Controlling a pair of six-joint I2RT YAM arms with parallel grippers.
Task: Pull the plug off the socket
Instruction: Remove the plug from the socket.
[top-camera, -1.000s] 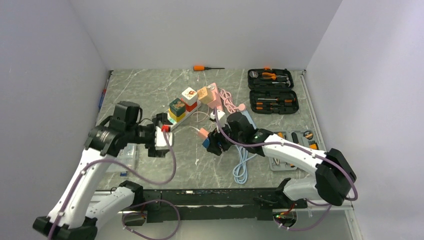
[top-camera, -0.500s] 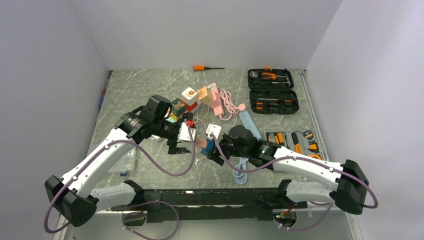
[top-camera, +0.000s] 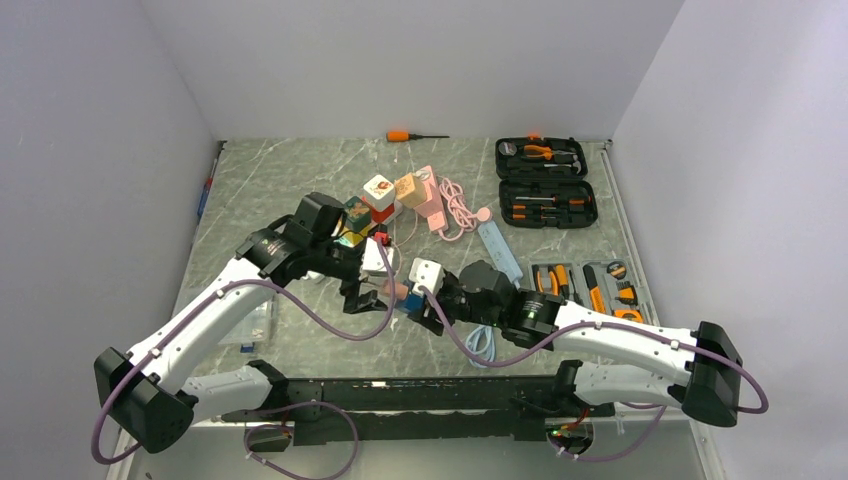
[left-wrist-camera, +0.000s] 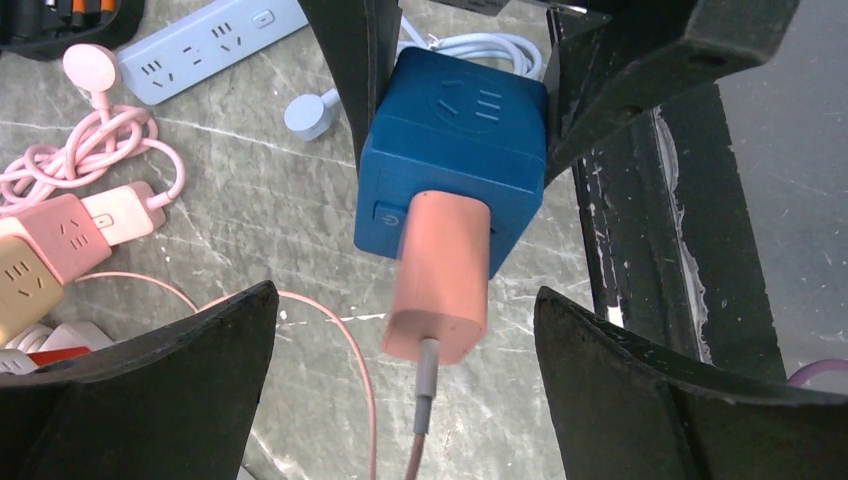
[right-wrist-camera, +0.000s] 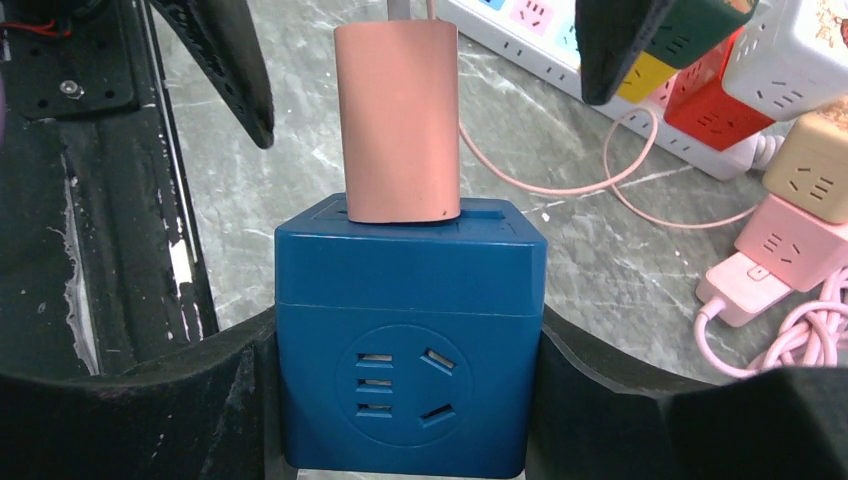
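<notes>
A pink plug (right-wrist-camera: 398, 120) sits in the top of a blue cube socket (right-wrist-camera: 410, 365). My right gripper (right-wrist-camera: 410, 400) is shut on the blue socket, one finger on each side, and holds it above the table. In the left wrist view the plug (left-wrist-camera: 440, 275) and the socket (left-wrist-camera: 455, 160) lie between my left gripper's (left-wrist-camera: 405, 380) open fingers, which do not touch the plug. A thin pink cable (left-wrist-camera: 350, 360) runs from the plug. In the top view the two grippers meet near the table's front middle, left gripper (top-camera: 372, 290), right gripper (top-camera: 418, 305).
A white power strip with coloured cube sockets (top-camera: 375, 215) lies behind the grippers. A pink socket and coiled pink cable (top-camera: 445, 205), a light blue strip (top-camera: 497, 248), a light blue cable (top-camera: 482, 340), open tool cases (top-camera: 545, 180) and an orange screwdriver (top-camera: 412, 135) lie around. The black base rail (top-camera: 400, 395) runs along the near edge.
My left arm swung from the left side to the middle and its open fingers now flank the plug. My right gripper brought the blue socket left and nearer to meet it.
</notes>
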